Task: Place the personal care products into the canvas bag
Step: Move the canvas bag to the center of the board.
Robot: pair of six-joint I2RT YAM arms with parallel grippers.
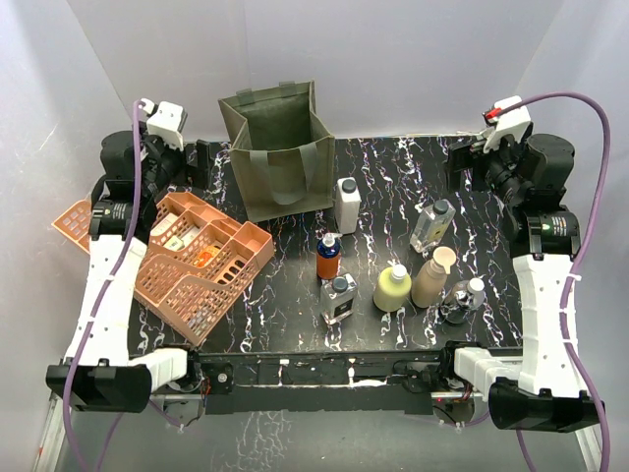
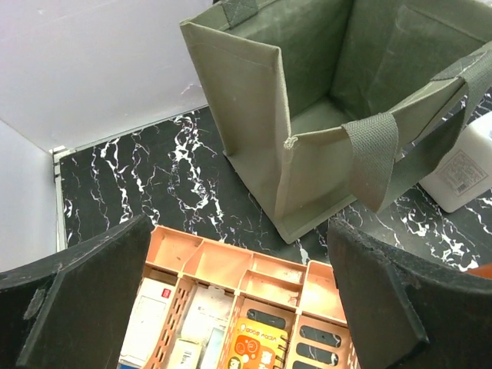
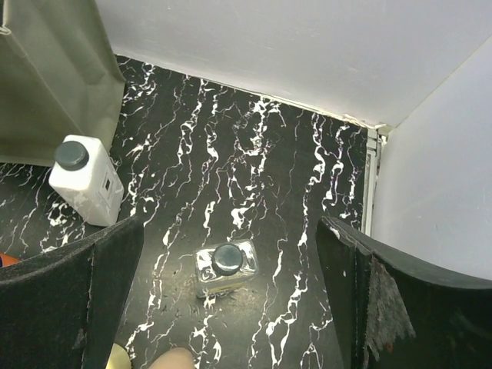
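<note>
The olive-green canvas bag (image 1: 280, 147) stands open and upright at the back, left of centre. Seven bottles stand on the table to its right and in front: white (image 1: 347, 205), clear with black cap (image 1: 432, 226), orange with blue top (image 1: 328, 258), yellow-green pump (image 1: 393, 287), tan (image 1: 433, 277), square clear (image 1: 338, 300), dark round (image 1: 462, 300). My left gripper (image 1: 201, 162) is open and empty, raised left of the bag (image 2: 307, 115). My right gripper (image 1: 460, 157) is open and empty, high above the clear bottle (image 3: 224, 265), with the white bottle (image 3: 86, 181) to its left.
An orange lattice basket (image 1: 201, 261) with small packets lies tilted at the left, below my left gripper (image 2: 238, 307); a second one (image 1: 77, 221) shows behind the left arm. White walls enclose the back and sides. The black marble table (image 1: 393, 177) ends at the near rail.
</note>
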